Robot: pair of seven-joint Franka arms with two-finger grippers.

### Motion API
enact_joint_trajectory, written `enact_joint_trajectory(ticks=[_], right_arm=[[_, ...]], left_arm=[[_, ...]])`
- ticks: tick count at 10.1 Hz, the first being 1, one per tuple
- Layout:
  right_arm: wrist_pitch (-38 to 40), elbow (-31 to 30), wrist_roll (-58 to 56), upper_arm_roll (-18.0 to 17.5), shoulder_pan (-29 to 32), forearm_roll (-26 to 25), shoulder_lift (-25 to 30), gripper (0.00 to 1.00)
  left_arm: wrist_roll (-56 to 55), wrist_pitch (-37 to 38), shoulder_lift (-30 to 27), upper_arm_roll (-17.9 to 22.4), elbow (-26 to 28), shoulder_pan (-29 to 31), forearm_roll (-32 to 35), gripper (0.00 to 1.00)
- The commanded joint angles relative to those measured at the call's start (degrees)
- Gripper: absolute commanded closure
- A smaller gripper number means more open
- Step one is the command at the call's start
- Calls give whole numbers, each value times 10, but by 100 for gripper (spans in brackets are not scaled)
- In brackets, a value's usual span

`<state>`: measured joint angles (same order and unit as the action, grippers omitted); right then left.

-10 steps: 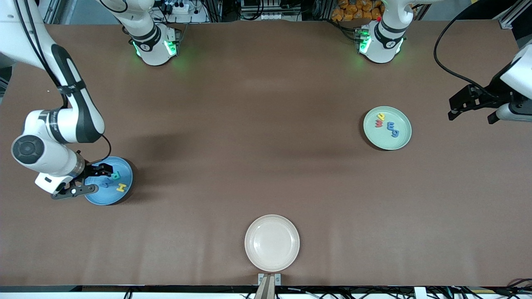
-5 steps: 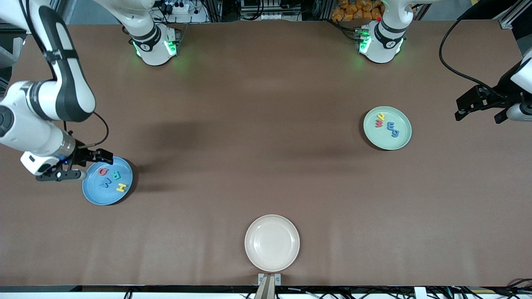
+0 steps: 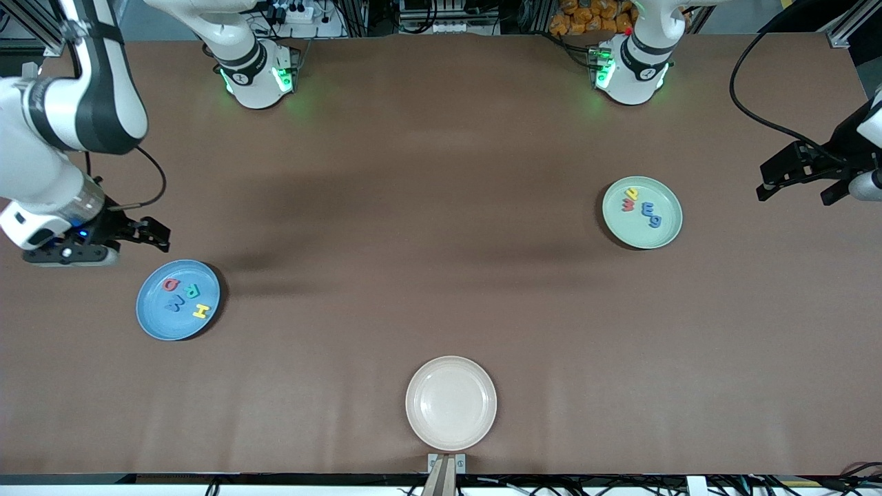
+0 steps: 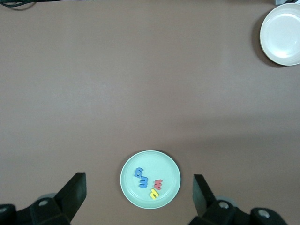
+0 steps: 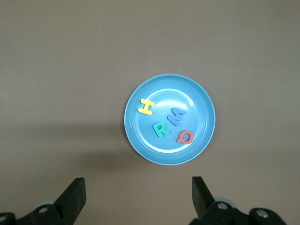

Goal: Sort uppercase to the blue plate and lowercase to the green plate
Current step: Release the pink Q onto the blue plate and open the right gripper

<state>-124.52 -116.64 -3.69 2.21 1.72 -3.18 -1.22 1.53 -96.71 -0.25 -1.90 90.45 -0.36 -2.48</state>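
Note:
The blue plate holds the uppercase letters: red Q, teal R, blue W and yellow H. On the green plate lie the lowercase letters: yellow y, red w, blue E-shape and blue g. My right gripper hangs open and empty over bare table beside the blue plate. My left gripper hangs open and empty, high up beside the green plate, toward the left arm's end.
A cream plate with nothing on it sits near the table's front edge, midway along it. A small metal bracket sticks up at that edge. Brown table spreads between the three plates.
My right gripper has lifted off the blue plate and drawn back toward the right arm's base, uncovering the red Q. My left gripper drifted slightly toward the table's end.

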Motion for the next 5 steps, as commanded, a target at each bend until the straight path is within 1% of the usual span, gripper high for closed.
enact_joint_trajectory(ticks=[1,2,3,4,5], right_arm=[[76,74,5,11,-10,12,21,0],[114,110,6,11,-10,19,21,0],[161,140,6,14,-10,44,22,0],[210,176,6,13,-10,58,27,0],[259,217,6,10,-10,59,29,0]], left_arm=[[-8,-1,-1,-7,-5,7,-10,0],[-9,-1,-1,-8,-5,7,-10,0],[-9,-1,-2,-7,-5,8,-9,0],[-9,-1,-4,-7,-5,9,-9,0],[-9,-1,-5,-7,-5,8,-8,0]])
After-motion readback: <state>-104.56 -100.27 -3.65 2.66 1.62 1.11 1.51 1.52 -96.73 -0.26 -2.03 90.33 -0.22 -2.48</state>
